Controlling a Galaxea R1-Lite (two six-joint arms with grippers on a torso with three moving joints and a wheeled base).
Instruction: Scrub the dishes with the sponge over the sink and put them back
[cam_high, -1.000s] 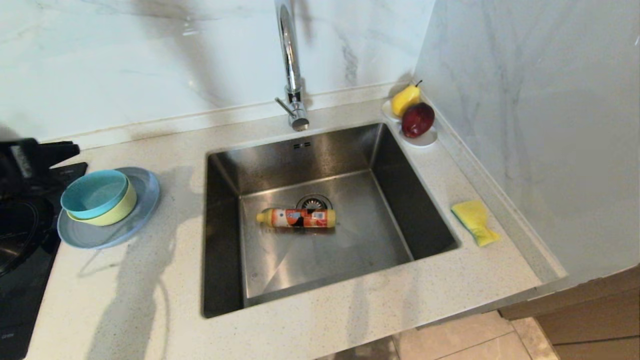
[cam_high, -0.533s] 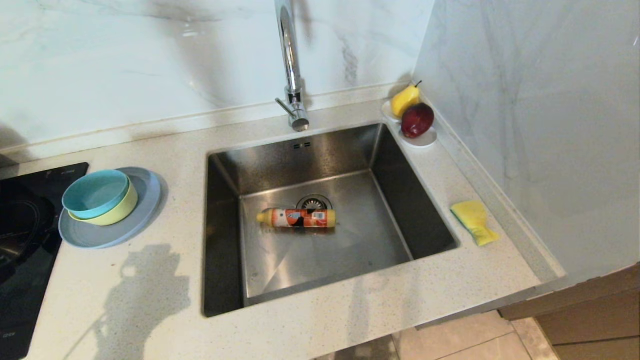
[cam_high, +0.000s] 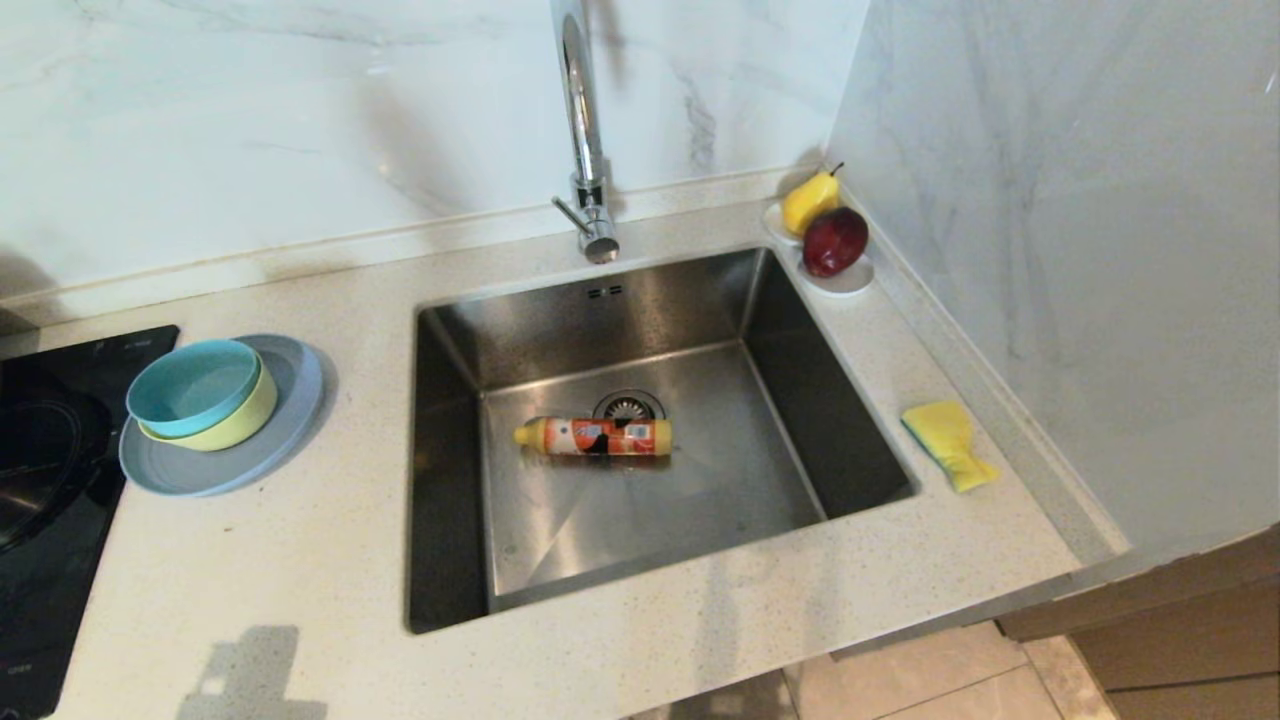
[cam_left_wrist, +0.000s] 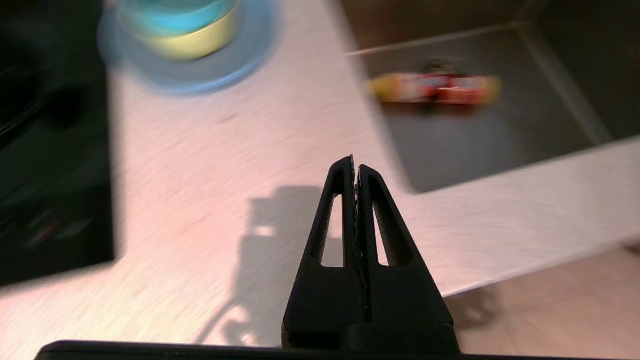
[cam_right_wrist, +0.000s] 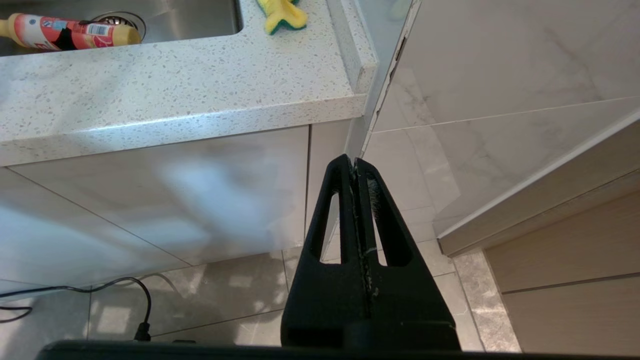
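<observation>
The dishes stand stacked at the counter's left: a teal bowl (cam_high: 192, 388) nested in a pale yellow bowl (cam_high: 240, 422) on a grey-blue plate (cam_high: 275, 445). The yellow sponge (cam_high: 948, 442) lies on the counter right of the steel sink (cam_high: 700, 500). In the left wrist view my left gripper (cam_left_wrist: 355, 162) is shut and empty, above the counter's front part, well short of the plate (cam_left_wrist: 225, 75). My right gripper (cam_right_wrist: 354, 162) is shut and empty, parked in front of the counter, higher than the sponge (cam_right_wrist: 281, 12). Neither gripper shows in the head view.
An orange detergent bottle (cam_high: 595, 437) lies on the sink floor by the drain, under the chrome faucet (cam_high: 582, 130). A black cooktop (cam_high: 40, 480) borders the dishes on the left. A white dish with fruit (cam_high: 835, 245) sits at the back right, against the side wall (cam_high: 1050, 250).
My left arm, seen beside the dishes at the left edge a second ago, has pulled back out of the head view. Its shadow slid toward the counter's front edge. The dishes stayed put.
</observation>
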